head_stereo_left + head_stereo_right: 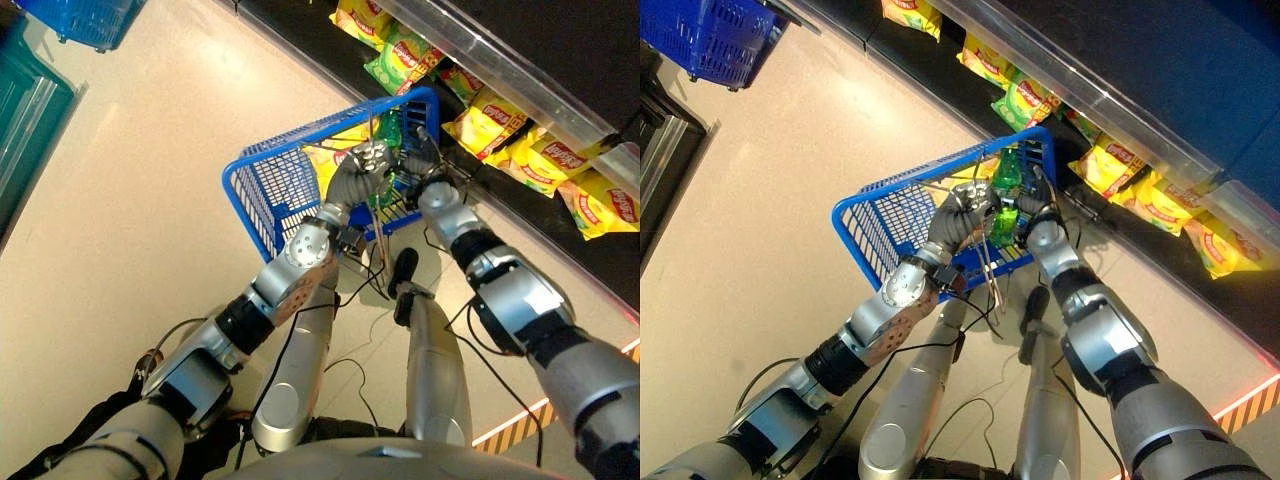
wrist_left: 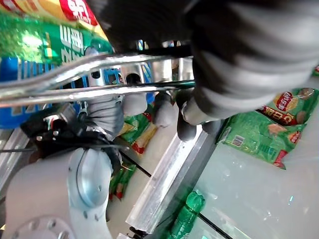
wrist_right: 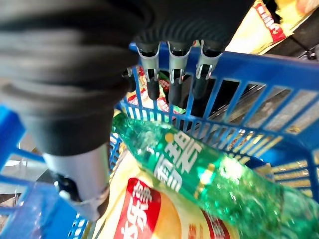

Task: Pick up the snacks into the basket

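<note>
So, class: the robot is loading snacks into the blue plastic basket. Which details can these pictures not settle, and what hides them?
- Basket contents: in the eye views both hands cover part of the blue plastic basket.
- Green plastic bottle: its far end is cut off by the right wrist view's edge.
- Yellow snack bag: partly under the bottle.
- Left hand: curled on the metal basket handle.
- Right hand: fingers straight.
</note>
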Tool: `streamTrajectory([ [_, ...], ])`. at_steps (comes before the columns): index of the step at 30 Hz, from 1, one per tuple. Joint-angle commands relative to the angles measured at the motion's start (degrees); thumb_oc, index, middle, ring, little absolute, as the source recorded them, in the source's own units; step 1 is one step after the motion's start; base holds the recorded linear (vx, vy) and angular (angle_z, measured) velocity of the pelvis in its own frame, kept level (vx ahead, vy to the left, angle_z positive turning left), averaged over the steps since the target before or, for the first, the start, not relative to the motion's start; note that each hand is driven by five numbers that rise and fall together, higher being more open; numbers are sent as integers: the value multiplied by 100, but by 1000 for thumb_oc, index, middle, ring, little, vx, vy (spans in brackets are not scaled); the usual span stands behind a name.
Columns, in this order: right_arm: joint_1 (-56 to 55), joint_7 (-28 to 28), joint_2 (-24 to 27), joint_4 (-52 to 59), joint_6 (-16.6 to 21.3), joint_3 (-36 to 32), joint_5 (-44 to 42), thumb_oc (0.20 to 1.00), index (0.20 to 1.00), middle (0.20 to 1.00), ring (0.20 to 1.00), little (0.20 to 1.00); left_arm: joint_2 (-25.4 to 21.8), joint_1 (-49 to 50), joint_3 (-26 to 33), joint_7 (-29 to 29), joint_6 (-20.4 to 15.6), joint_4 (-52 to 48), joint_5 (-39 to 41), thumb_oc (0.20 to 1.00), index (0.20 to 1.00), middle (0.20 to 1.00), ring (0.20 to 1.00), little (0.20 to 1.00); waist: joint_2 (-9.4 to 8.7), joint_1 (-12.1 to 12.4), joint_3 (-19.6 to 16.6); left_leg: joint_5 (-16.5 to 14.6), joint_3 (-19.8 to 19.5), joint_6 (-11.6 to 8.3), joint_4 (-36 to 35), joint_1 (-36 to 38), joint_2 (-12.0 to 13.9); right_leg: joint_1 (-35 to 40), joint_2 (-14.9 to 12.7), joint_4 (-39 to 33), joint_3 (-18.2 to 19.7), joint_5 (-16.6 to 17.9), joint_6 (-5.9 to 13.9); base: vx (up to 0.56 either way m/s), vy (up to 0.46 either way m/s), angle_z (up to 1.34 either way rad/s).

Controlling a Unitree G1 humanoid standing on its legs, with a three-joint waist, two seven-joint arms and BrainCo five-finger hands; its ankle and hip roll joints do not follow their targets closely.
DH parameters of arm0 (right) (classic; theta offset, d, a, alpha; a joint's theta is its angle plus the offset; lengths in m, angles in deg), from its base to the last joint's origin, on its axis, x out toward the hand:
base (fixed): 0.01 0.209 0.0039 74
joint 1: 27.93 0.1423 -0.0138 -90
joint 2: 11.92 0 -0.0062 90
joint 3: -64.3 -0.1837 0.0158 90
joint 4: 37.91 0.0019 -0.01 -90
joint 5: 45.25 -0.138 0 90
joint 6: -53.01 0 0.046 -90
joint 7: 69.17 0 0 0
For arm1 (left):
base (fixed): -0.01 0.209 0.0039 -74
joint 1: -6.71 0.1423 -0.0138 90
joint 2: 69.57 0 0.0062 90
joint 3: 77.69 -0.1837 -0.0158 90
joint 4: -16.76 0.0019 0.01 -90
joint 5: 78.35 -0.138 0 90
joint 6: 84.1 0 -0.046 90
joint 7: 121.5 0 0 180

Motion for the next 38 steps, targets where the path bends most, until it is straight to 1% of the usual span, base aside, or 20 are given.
streamTrajectory([
  [1,-1752,-93,99,1266,304,-612,420,1000,1000,1000,1000,1000,-72,415,1221,202,-618,-274,-790,200,200,200,200,200,-153,-281,-264,-849,333,49,233,772,-48,1139,-57,-1603,377,632,591,77,12,-15],
  [3,-1761,-94,99,1273,300,-612,422,1000,1000,1000,1000,1000,-71,421,1219,201,-618,-276,-792,200,200,200,200,200,-155,-285,-283,-827,329,50,215,760,-51,1130,-60,-1622,373,651,593,95,12,-25],
  [4,-2693,86,277,1283,351,-889,786,1000,1000,1000,1000,1000,-381,1122,1727,134,-649,365,-1703,200,200,200,200,200,-258,-390,-570,-857,394,47,83,1065,41,1510,-30,-1836,314,646,633,197,18,-27],
  [6,-3573,427,453,1148,363,-990,1217,1000,1000,1000,1000,1000,-623,1770,2053,196,-618,1166,-2449,200,200,200,200,200,-362,-506,-898,-869,475,43,-93,1377,135,1810,12,-2037,309,660,667,250,16,-24],
  [7,-3957,589,488,947,340,-1063,1333,1000,1000,1000,1000,1000,-644,2022,2169,252,-572,1576,-2675,200,200,200,200,200,-400,-550,-1046,-888,506,41,-174,1555,178,1973,28,-2145,329,667,677,218,-9,-30],
  [10,-4573,865,526,179,296,-1230,1616,1000,1000,1000,1000,1000,-438,2429,2526,419,-358,3250,-2973,200,200,200,200,200,-486,-685,-1516,-875,620,51,-409,1935,246,2304,78,-2426,381,737,713,160,-31,-25],
  [12,-4859,945,565,-118,270,-1296,1839,1000,1000,1000,1000,1000,-356,2702,2654,528,-330,3743,-3147,200,200,200,200,200,-504,-733,-1787,-896,677,66,-558,2161,282,2498,116,-2599,434,772,711,128,-25,-25],
  [15,-4992,927,434,-845,156,-1723,1627,1000,1000,1000,1000,1000,-16,2812,2833,610,-142,4973,-3349,200,200,200,200,200,-532,-826,-2202,-921,828,80,-757,2476,385,2761,183,-2872,557,838,721,110,-22,-32],
  [16,-5039,923,402,-914,141,-1786,1591,1000,1000,1000,1000,1000,48,2879,2833,637,-147,5036,-3311,200,200,200,200,200,-527,-830,-2292,-929,857,87,-793,2554,405,2837,193,-2915,579,842,715,107,-27,-18],
  [18,-5042,899,295,-1228,76,-1959,1421,1000,1000,1000,1000,1000,225,2844,3059,607,-15,5858,-3291,200,200,200,200,200,-531,-868,-2487,-953,940,98,-853,2712,441,2962,218,-2948,620,843,695,84,-27,-23],
  [19,-5040,899,296,-1229,77,-1959,1420,1000,1000,1000,1000,1000,226,2839,3060,607,-19,5865,-3291,200,200,200,200,200,-530,-866,-2481,-954,942,98,-856,2721,442,2969,219,-2949,622,842,695,106,-43,-17],
  [20,-5061,963,196,-1361,63,-1930,1367,1000,1000,1000,1000,1000,286,2826,3106,614,40,6311,-3404,200,200,200,200,200,-544,-886,-2635,-971,995,101,-931,2873,478,3102,234,-2985,640,837,676,112,-36,-5],
  [23,-5040,1049,119,-1416,40,-1775,1410,1000,1000,1000,1000,1000,324,2871,3008,666,53,6443,-3614,200,200,200,200,200,-544,-903,-2823,-1022,1033,112,-964,3034,503,3253,256,-3020,670,811,647,98,-30,-13],
  [26,-5007,1052,43,-1491,16,-1748,1385,1000,1000,1000,1000,1000,324,2885,3015,715,42,6430,-3528,200,200,200,200,200,-539,-899,-2938,-1033,1060,109,-1006,3153,529,3379,281,-3081,677,798,629,46,-18,-5],
  [33,-4869,953,-35,-1631,-31,-1788,1307,1000,1000,1000,1000,1000,376,2833,2976,652,23,6399,-3416,200,200,200,200,200,-475,-904,-3057,-1038,1138,104,-1037,3244,547,3477,298,-3123,637,784,619,17,2,-4],
  [38,-4799,932,-20,-1792,-88,-1699,1453,1000,1000,1000,1000,1000,552,2890,2819,698,14,6429,-3397,200,200,200,200,200,-441,-916,-3133,-1034,1152,77,-1095,3326,585,3580,298,-3156,585,748,609,0,0,0],
])
